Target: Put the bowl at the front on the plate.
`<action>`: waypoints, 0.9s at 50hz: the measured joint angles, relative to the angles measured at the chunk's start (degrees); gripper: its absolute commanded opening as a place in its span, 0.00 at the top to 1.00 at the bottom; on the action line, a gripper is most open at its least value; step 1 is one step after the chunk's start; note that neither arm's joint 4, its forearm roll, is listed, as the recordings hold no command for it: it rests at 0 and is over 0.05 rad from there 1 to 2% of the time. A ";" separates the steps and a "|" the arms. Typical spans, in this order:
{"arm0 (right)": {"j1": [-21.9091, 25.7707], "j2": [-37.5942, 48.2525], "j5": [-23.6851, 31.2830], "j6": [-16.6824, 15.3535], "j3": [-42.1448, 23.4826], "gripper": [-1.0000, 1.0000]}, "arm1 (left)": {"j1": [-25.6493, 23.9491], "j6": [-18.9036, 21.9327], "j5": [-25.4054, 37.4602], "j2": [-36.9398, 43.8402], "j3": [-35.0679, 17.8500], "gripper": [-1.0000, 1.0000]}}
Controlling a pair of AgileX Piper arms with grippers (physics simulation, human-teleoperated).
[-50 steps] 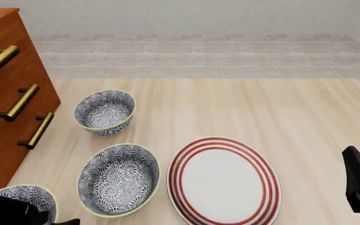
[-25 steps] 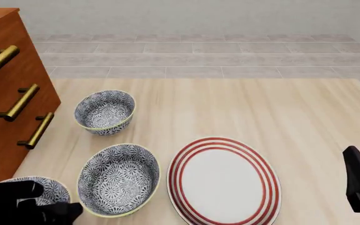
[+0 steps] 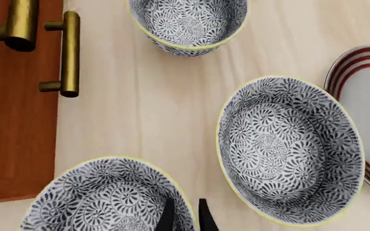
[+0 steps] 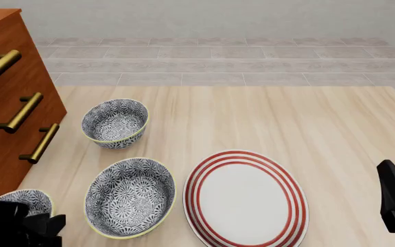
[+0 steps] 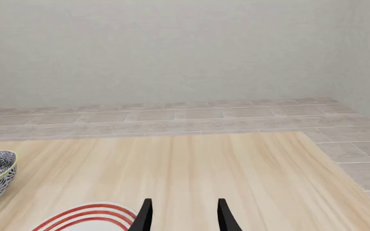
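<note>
1. Three alike bowls sit on the left arm's side of the plate [image 4: 246,198]. Yours is the bowl [image 4: 24,199] nearest you and farthest out from the plate. The middle bowl [image 4: 130,197] lies between the two, almost touching the plate's rim, and the far bowl [image 4: 115,122] is beyond it.
2. Your left gripper [image 3: 186,211] straddles the bowl's wall on its plate side, one finger inside and one outside. The jaws stand close together, but I cannot tell whether they are actually pinching the rim.
3. Your right gripper [image 5: 183,219] hangs with its fingers apart and empty at the plate's opposite edge, out of the action.
4. First risk: if the pinch is not firm, a thin one-sided rim hold lets a deep bowl tilt or slip out as you raise it. Confirm the grip before lifting.
5. Second risk: the straight path to the plate crosses the middle bowl. Carry too low and you will clip its rim and shove it onto the plate, so lift well clear first.
6. Third risk: the drawers [image 4: 12,103] stand on the side of the bowl away from the plate. A swing that way could knock the bowl or arm against the handles.
7. Last: release too high or off-centre and the bowl may rock onto the red rings or roll off the plate.
</note>
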 measured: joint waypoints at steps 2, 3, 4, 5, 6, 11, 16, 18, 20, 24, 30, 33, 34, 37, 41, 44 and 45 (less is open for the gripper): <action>0.02 0.01 0.02 0.00 -0.01 0.00 | 0.49 -0.18 1.10 -1.07 -0.91 1.00; 0.03 0.02 0.02 -0.01 -0.01 0.00 | 0.71 -0.27 1.63 -1.57 -1.39 1.00; 0.04 0.02 0.02 -0.01 -0.01 0.00 | 0.92 -0.35 2.18 -2.07 -1.89 1.00; 0.05 0.02 0.02 -0.02 0.00 0.00 | 1.03 -0.03 2.74 -2.55 -2.45 1.00; 0.06 0.03 0.02 -0.02 0.00 0.00 | 1.17 0.06 3.22 -2.96 -2.99 1.00; 0.11 0.04 0.05 -0.05 0.00 0.00 | 1.82 0.17 5.25 -4.60 -5.56 1.00; 0.18 0.08 0.07 -0.08 0.01 0.00 | 2.30 -0.15 6.95 -5.73 -8.16 1.00; 0.22 0.11 0.06 -0.08 0.01 0.00 | 2.34 -0.31 7.60 -6.10 -9.22 1.00; 0.24 0.14 0.06 -0.07 0.01 0.00 | 2.31 -0.48 8.26 -6.46 -10.23 1.00; 0.25 0.18 0.07 -0.03 0.01 0.00 | 2.20 -0.78 9.41 -7.02 -12.18 1.00; 0.23 0.19 0.09 0.05 0.01 0.00 | 1.77 -0.92 10.53 -7.64 -14.80 1.00; 0.20 0.17 0.10 0.11 0.02 0.00 | 1.62 -0.91 10.81 -7.78 -15.86 1.00; 0.19 0.17 0.10 0.13 0.02 0.00 | 1.57 -0.91 10.89 -7.81 -16.23 1.00; 0.15 0.19 0.10 0.19 0.02 0.00 | 1.36 -0.86 11.12 -7.85 -17.42 1.00; 0.11 0.21 0.09 0.27 0.03 0.00 | 0.96 -0.55 11.26 -7.90 -18.95 1.00; 0.07 0.20 0.09 0.33 0.02 0.00 | 0.52 -0.20 11.13 -7.94 -19.78 1.00; 0.05 0.20 0.09 0.34 0.02 0.00 | 0.35 -0.05 11.08 -7.98 -20.01 1.00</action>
